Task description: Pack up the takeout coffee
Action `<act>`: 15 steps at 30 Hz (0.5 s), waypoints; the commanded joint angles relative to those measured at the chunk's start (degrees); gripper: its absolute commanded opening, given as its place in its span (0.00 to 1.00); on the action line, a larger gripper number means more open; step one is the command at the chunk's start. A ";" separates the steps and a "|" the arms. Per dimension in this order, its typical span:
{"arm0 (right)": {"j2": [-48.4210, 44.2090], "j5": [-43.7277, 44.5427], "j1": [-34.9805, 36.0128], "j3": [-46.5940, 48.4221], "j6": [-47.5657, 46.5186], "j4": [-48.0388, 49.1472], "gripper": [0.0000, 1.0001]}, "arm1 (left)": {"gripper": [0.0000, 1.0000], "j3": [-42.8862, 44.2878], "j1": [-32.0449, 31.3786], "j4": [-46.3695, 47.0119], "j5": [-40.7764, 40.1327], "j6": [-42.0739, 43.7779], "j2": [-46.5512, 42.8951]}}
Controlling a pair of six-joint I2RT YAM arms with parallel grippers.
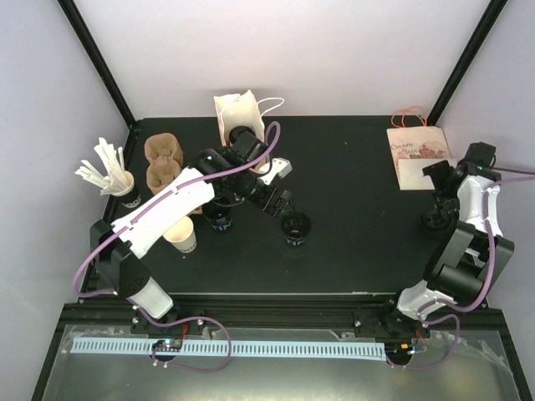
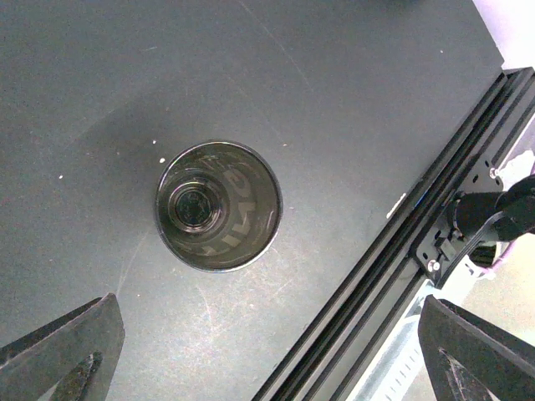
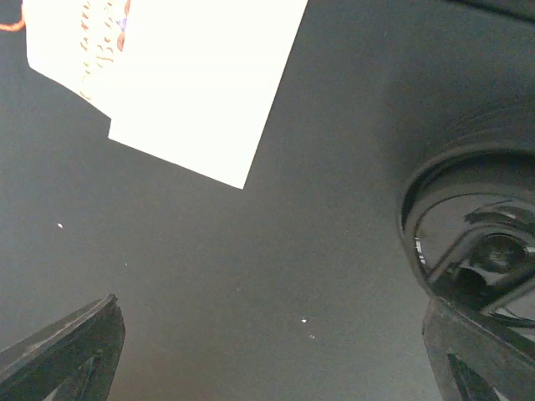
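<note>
So the left end effector (image 2: 267,347) hangs right over a glossy black open-topped cup (image 2: 219,205). Its fingers (image 2: 63,351) are spread wide with nothing between them, and the cup stands upright on the black table (image 2: 351,75), not touched.

Using the white upright paper bag with a looped handle (image 1: 238,113) at the far side as the reference point:
- That open-topped cup is toward the arms from the bag and a bit right.
- A second black cup (image 1: 220,219) is also toward the arms from the bag, slightly left.
- A tan paper cup (image 1: 182,237) is further left of the bag and nearer the arms, tucked beside the left arm.
- The brown cardboard cup carrier (image 1: 163,163) lies just left of the bag.
- A dark cup stuffed with white stirrer sticks (image 1: 113,175) stands left beyond the carrier.
- A flat printed paper bag with orange handles (image 1: 418,154) lies well off to the right of the white bag.

The right end effector (image 3: 272,351) is far right of the white bag too, and nearer the arms. It's also spread wide and holding nothing. A black round thing (image 3: 476,242) sits just beside it, cup or lid, can't tell.
</note>
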 commanded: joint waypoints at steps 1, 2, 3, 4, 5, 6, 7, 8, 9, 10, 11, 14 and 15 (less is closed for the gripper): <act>-3.14 7.26 -0.18 2.53 -1.52 -6.13 1.00 | 0.99 0.52 0.54 0.37 0.94 0.74 1.08; -3.51 8.59 -0.27 2.90 -2.08 -7.49 1.00 | 0.99 0.48 0.61 0.37 1.02 0.79 1.19; -3.73 10.15 -0.26 3.33 -3.15 -8.77 1.00 | 0.99 0.47 0.59 0.29 1.02 0.91 1.21; -3.96 12.34 -0.22 3.86 -3.86 -10.52 1.00 | 0.99 0.48 0.61 0.22 1.11 1.02 1.14; -4.23 15.00 -0.18 4.34 -4.22 -12.34 1.00 | 0.99 0.50 0.71 0.20 1.11 1.05 1.21; -4.53 17.42 -0.22 4.30 -4.52 -13.85 1.00 | 0.99 0.62 0.66 0.13 1.11 1.17 1.22; -4.78 20.40 -0.18 4.11 -4.50 -15.25 1.00 | 0.99 0.63 0.66 0.11 1.13 1.26 1.26; -4.83 22.68 -0.22 3.87 -4.02 -16.80 1.00 | 0.99 0.72 0.68 0.15 1.38 1.40 1.37; -4.79 24.36 -0.21 3.56 -3.43 -18.01 1.00 | 0.99 0.82 0.72 0.15 1.60 1.40 1.62; -4.60 25.52 -0.22 3.22 -3.01 -18.73 1.00 | 0.99 0.92 0.71 0.07 1.78 1.40 1.84; -4.31 26.84 -0.10 2.98 -2.46 -19.41 1.00 | 0.99 1.08 0.67 0.02 2.03 1.37 2.02; -2.34 29.76 1.06 3.91 -1.10 -21.36 1.00 | 0.99 1.23 0.71 0.18 2.81 1.21 2.35; -1.41 30.62 1.92 4.78 -0.35 -22.27 1.00 | 0.99 1.25 0.66 0.21 2.95 1.15 2.52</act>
